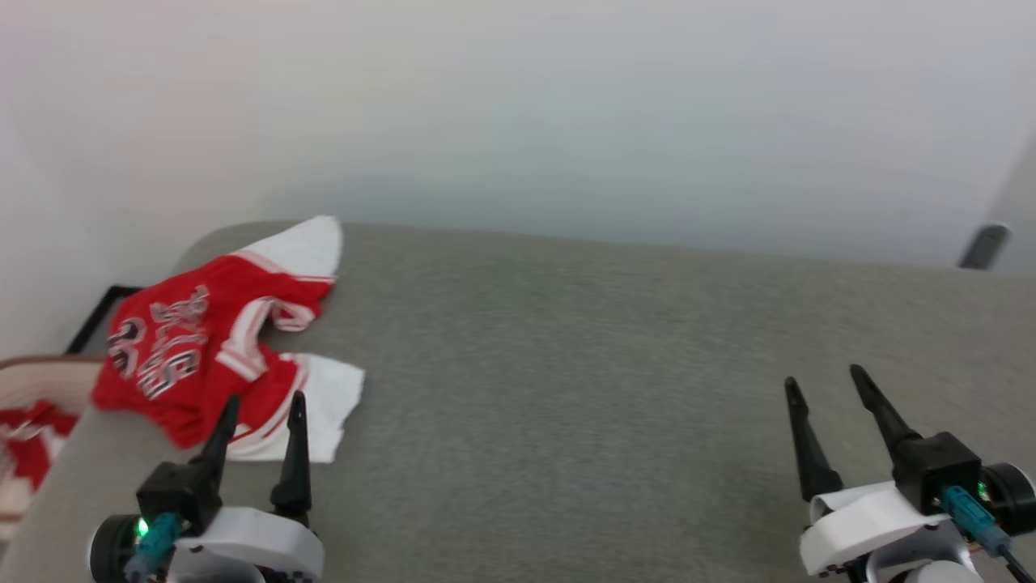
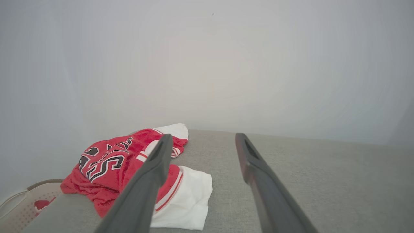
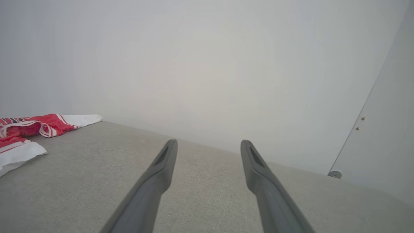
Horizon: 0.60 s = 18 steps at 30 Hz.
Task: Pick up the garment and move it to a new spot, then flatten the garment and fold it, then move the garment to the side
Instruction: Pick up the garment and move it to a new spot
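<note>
Overall: grey fabric-covered surface [image 1: 566, 364] runs across the lower half of the head view, with a plain pale wall behind it.
Garment: red jersey shirt [image 1: 202, 348] lies crumpled at the left of the head view, on the far left corner of the surface; black, white-outlined lettering faces up and is turned sideways.
Sleeves: one white sleeve points toward the back edge; the other is spread flat toward the bottom of the frame.
Left gripper [image 1: 265, 397]: lower left of the head view, fingers spread wide, nothing between them. Its tips overlap the shirt's near edge in that picture; they are not touching it.
Left wrist view: jersey shirt [image 2: 110, 161] sits lower left, partly behind the left finger of the left gripper [image 2: 203, 136].
Right gripper [image 1: 822, 374]: lower right of the head view, fingers apart and empty over bare fabric, well apart from the shirt.
Right wrist view: right gripper [image 3: 209, 141] over bare grey surface; jersey shirt [image 3: 19, 129] at the left edge.
Basket [image 2: 19, 200]: pale, perforated, lower left corner, beside the surface, something red inside.
</note>
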Tool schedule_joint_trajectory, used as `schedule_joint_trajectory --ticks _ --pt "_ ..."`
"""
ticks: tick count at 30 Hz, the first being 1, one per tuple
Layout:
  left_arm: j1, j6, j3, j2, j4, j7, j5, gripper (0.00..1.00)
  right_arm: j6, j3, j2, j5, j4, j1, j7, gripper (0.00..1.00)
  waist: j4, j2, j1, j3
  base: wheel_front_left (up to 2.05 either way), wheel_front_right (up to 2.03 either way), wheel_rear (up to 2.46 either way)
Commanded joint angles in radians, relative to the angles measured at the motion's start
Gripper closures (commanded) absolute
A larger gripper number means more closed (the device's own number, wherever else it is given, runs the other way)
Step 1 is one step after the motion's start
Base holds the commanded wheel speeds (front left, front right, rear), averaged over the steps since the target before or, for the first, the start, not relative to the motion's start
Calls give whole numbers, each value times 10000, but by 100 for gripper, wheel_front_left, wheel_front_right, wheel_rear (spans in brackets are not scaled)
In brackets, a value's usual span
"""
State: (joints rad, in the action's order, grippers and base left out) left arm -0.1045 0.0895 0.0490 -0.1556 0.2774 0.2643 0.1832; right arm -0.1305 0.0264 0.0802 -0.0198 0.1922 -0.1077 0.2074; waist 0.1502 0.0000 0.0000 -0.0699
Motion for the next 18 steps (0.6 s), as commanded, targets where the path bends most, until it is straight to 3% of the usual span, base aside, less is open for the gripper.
schedule_joint_trajectory --ticks 1,10,18 --pt "-105 -118 95 3 58 -1 -1 0 -4 132 10 -66 56 -127 0 0 870 0 0 -176 0 0 0" --pt "-23 -283 300 -257 19 -72 91 0 -2 840 -45 -312 544 -450 72 0 2768 0 0 -382 0 0 0" --pt "125 -544 540 -182 -626 -145 362 0 -2 1498 38 -462 962 -1147 102 0 3298 0 0 32 0 0 0"
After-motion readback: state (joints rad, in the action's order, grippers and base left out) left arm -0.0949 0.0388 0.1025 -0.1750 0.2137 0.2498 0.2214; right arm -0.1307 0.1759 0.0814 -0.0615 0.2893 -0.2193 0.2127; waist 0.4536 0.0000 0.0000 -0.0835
